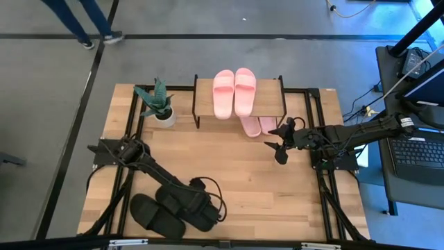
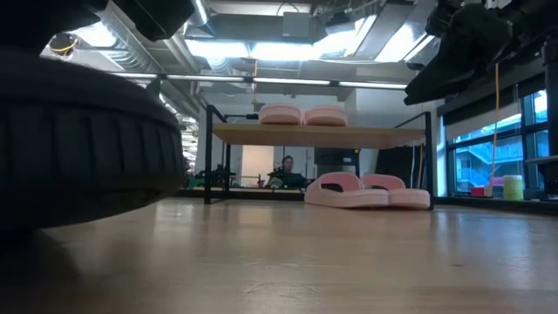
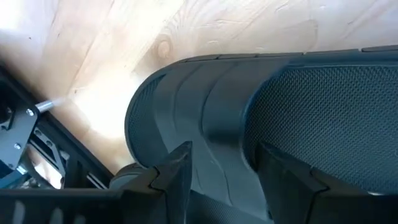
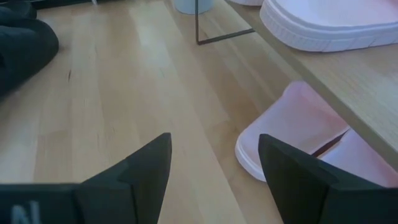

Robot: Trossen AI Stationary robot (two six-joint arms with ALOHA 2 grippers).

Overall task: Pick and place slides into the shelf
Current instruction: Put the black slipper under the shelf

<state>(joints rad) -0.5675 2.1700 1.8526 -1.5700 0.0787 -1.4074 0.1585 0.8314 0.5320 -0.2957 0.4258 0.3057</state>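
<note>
Slides, the black pair (image 1: pixel 166 210), lie at the table's near edge, well away from the shelf (image 1: pixel 239 104) and partly covered from above by the left arm. The left gripper (image 3: pixel 217 171) sits down over one black slide (image 3: pixel 273 112), its fingers (image 3: pixel 177 177) either side of the strap's raised edge; whether they actually pinch it I cannot tell, since the contact is cut off at the picture's edge. In the low view that slide (image 2: pixel 87 139) fills the near side as a dark ribbed mass and blocks everything behind it.

One pink pair (image 1: pixel 234 92) rests side by side on the shelf's top board. The second pink pair (image 1: pixel 258 126) sits under the board on the tabletop, half hidden from above by the board; from table height both sandals (image 2: pixel 366 190) show, touching each other.

The right gripper (image 1: pixel 280 144) hangs in the air just in front of the shelf, fingers (image 4: pixel 146 168) spread wide with nothing between them, near the lower pink pair (image 4: pixel 292 134).

A potted plant (image 1: pixel 158 103) stands just beside the shelf's other end. A laptop (image 1: pixel 416 149) sits off the table beyond the right arm. A person's legs (image 1: pixel 80 21) show on the floor past the shelf, cut off at the knee.
</note>
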